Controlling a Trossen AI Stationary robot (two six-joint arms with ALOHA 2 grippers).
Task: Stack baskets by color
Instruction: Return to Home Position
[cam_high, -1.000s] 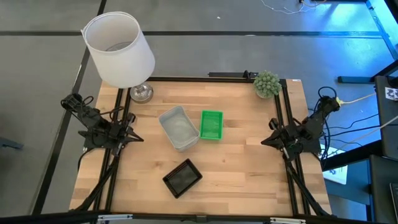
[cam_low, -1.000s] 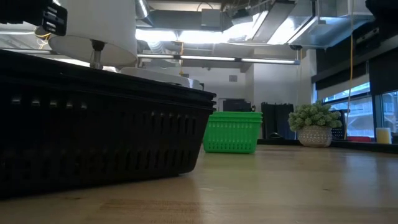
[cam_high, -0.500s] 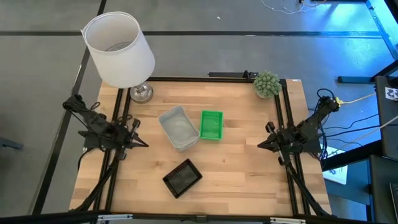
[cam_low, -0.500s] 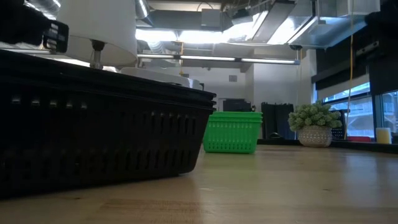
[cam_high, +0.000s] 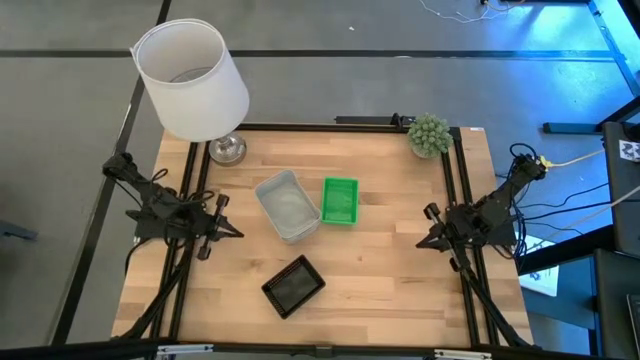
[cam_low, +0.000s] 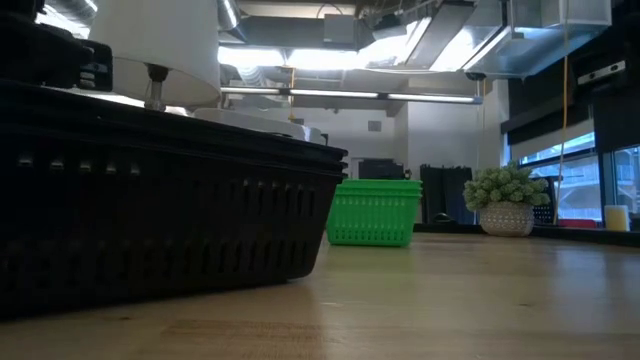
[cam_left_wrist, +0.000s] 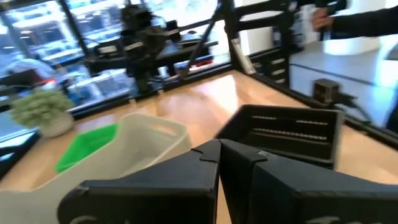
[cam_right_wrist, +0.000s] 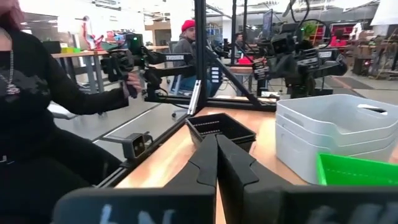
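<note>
Worktop (cam_high: 380, 262) with left claw (cam_high: 233, 233) and right claw (cam_high: 421, 243) at opposite edges, both pressed together and empty; best drawn straight back, clear of grey stack (cam_high: 288, 206), green stack (cam_high: 340, 201), black stack (cam_high: 293, 286).

Bright green baskets (cam_high: 340, 201); translucent grey-white baskets (cam_high: 287, 206); black mesh baskets (cam_high: 294, 285); pale wood-grain table (cam_high: 380, 270); white lampshade (cam_high: 190, 78).

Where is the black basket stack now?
High view: the black stack sits alone on the table, slightly left of centre toward the picture's bottom edge, apart from the grey-white stack and green stack at mid-table.
</note>
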